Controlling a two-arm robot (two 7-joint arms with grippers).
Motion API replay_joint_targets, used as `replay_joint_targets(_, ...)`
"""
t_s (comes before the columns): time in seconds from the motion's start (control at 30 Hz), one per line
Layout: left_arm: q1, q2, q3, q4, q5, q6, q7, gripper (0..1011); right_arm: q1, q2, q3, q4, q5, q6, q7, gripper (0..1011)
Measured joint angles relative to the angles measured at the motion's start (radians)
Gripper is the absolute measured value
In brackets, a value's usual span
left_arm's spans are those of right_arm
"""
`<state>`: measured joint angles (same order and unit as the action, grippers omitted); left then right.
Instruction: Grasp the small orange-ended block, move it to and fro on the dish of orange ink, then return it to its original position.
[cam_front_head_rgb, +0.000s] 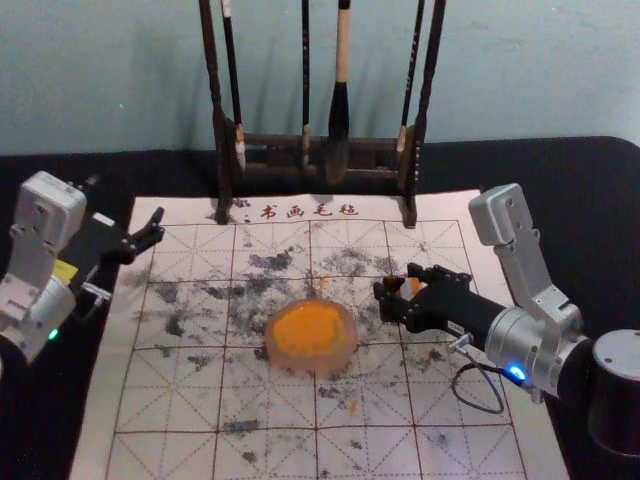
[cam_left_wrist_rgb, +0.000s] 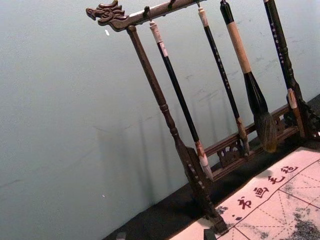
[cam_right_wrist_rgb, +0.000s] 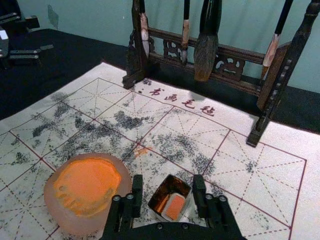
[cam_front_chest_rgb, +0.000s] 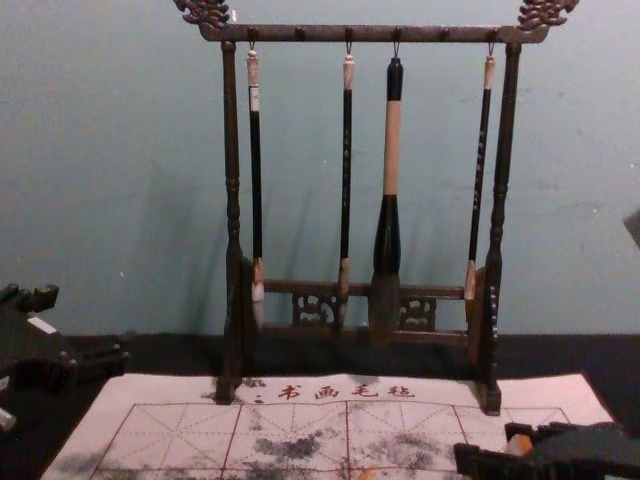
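Beside one dish (cam_front_head_rgb: 347, 345), right hand (cam_front_head_rgb: 396, 291) open, one block (cam_right_wrist_rgb: 175, 206)

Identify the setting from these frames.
Likely a calligraphy or painting practice table: brushes hang from a carved wooden rack, a gridded felt mat carries Chinese characters and ink smudges, and a dish holds orange ink.

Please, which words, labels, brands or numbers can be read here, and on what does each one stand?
"书画毛毡", on the mat.
Too small to read: the characters on the thin brushes and their white tag.
Too small to read: the white labels on the left hand and right hand.
No brand or number can be read.
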<state>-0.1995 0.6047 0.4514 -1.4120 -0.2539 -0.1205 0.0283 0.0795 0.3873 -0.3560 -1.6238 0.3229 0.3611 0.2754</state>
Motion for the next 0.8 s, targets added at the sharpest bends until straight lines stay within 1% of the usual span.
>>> replay_joint_targets(0.07, 0.000, 0.000, 0.000, 0.000, 0.000, 0.000, 0.000, 1001, 0.000, 0.000, 0.000, 0.000, 0.000, 0.000, 0.000, 644)
replay_joint_targets(0.13, 0.000, 0.000, 0.000, 0.000, 0.000, 0.000, 0.000, 1001, 0.000, 0.000, 0.000, 0.000, 0.000, 0.000, 0.000, 722)
replay_joint_targets(0.2, 0.000, 0.000, 0.000, 0.000, 0.000, 0.000, 0.000, 1001, 0.000, 0.000, 0.000, -0.001, 0.000, 0.000, 0.000, 760)
replay_joint_targets(0.23, 0.000, 0.000, 0.000, 0.000, 0.000, 0.000, 0.000, 1001, 0.000, 0.000, 0.000, -0.001, 0.000, 0.000, 0.000, 816)
replay_joint_targets(0.27, 0.000, 0.000, 0.000, 0.000, 0.000, 0.000, 0.000, 1001, 0.000, 0.000, 0.000, -0.001, 0.000, 0.000, 0.000, 834)
replay_joint_targets(0.3, 0.000, 0.000, 0.000, 0.000, 0.000, 0.000, 0.000, 1001, 0.000, 0.000, 0.000, -0.001, 0.001, 0.000, 0.000, 887)
replay_joint_targets(0.4, 0.000, 0.000, 0.000, 0.000, 0.000, 0.000, 0.000, 1001, 0.000, 0.000, 0.000, -0.001, 0.001, 0.000, 0.000, 935)
replay_joint_targets(0.43, 0.000, 0.000, 0.000, 0.000, 0.000, 0.000, 0.000, 1001, 0.000, -0.001, 0.001, -0.001, 0.001, -0.002, 0.000, 981)
replay_joint_targets(0.5, 0.000, 0.000, 0.000, 0.000, 0.000, 0.000, 0.000, 1001, -0.004, -0.004, 0.012, -0.012, 0.002, -0.025, 0.002, 1003)
replay_joint_targets(0.53, 0.000, 0.000, 0.000, 0.000, 0.000, 0.000, 0.000, 1001, -0.004, -0.004, 0.012, -0.012, 0.002, -0.025, 0.002, 1003)
replay_joint_targets(0.63, 0.000, 0.000, 0.000, 0.000, 0.000, 0.000, 0.000, 1001, -0.010, -0.008, 0.028, -0.035, 0.005, -0.068, 0.002, 1002)
replay_joint_targets(0.7, 0.000, 0.000, 0.000, 0.000, 0.000, 0.000, 0.000, 1001, -0.018, -0.012, 0.047, -0.057, 0.006, -0.111, -0.004, 1002)
replay_joint_targets(0.77, 0.000, 0.000, 0.000, 0.000, 0.000, 0.000, 0.000, 1001, -0.031, -0.021, 0.076, -0.082, -0.002, -0.178, -0.030, 1002)
replay_joint_targets(0.8, 0.000, 0.000, 0.000, 0.000, 0.000, 0.000, 0.000, 1001, -0.031, -0.021, 0.076, -0.082, -0.002, -0.178, -0.030, 1002)
